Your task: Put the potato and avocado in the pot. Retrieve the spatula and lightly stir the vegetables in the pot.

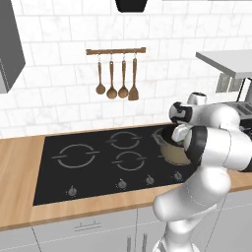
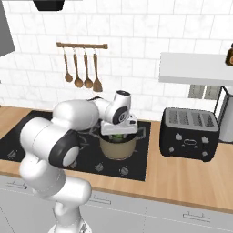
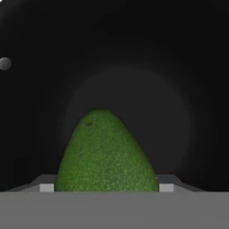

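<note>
The green avocado [image 3: 105, 152] fills the gap between my two fingertips, and my gripper [image 3: 106, 188] is shut on it. Behind it lies the dark inside of the pot [image 3: 134, 53]. From the right base view, my gripper [image 2: 118, 132] hangs just at the rim of the tan-bronze pot [image 2: 118, 148], with a bit of the avocado [image 2: 117, 136] showing green below the hand. The pot [image 1: 172, 150] stands on the right side of the cooktop, half hidden by my arm. The potato and the spatula are out of view.
The black cooktop [image 1: 98, 162] is set in a wooden counter. A wall rack [image 1: 115, 50] holds brown wooden spoons and a wooden spatula. A black toaster [image 2: 189, 132] stands right of the pot, under a grey shelf [image 2: 195, 68].
</note>
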You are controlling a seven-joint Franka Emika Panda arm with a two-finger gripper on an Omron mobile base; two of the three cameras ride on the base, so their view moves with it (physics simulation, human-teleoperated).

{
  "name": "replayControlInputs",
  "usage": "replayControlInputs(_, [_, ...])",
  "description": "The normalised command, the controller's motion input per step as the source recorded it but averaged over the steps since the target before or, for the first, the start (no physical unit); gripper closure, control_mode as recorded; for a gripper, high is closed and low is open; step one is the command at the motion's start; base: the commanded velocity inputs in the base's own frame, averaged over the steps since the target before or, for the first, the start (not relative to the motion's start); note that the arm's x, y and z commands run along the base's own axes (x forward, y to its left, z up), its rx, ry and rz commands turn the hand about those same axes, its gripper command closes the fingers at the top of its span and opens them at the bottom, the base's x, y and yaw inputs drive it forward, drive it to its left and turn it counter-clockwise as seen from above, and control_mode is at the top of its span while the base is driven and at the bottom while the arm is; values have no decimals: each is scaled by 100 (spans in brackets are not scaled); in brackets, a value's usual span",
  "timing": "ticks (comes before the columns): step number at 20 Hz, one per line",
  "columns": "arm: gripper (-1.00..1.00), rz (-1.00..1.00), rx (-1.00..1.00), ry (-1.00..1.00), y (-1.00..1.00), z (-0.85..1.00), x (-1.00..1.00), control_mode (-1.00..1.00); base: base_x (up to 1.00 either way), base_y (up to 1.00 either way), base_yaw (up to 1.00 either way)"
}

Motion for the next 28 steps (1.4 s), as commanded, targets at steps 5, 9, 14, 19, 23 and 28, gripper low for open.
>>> replayControlInputs(5, [-100, 0, -1, -12, 1, 21, -5, -100, 0, 0, 0])
replayControlInputs(9, [-100, 0, -1, -10, 0, 45, -7, -100, 0, 0, 0])
replayControlInputs(14, [-100, 0, -5, -7, 3, 52, -2, -100, 0, 0, 0])
replayControlInputs(19, [-100, 0, 0, -11, 26, 97, -74, -100, 0, 0, 0])
replayControlInputs(23, [-100, -2, 0, -2, 47, 81, -81, -100, 0, 0, 0])
replayControlInputs(28, [-100, -3, 1, 0, 36, 53, -90, -100, 0, 0, 0])
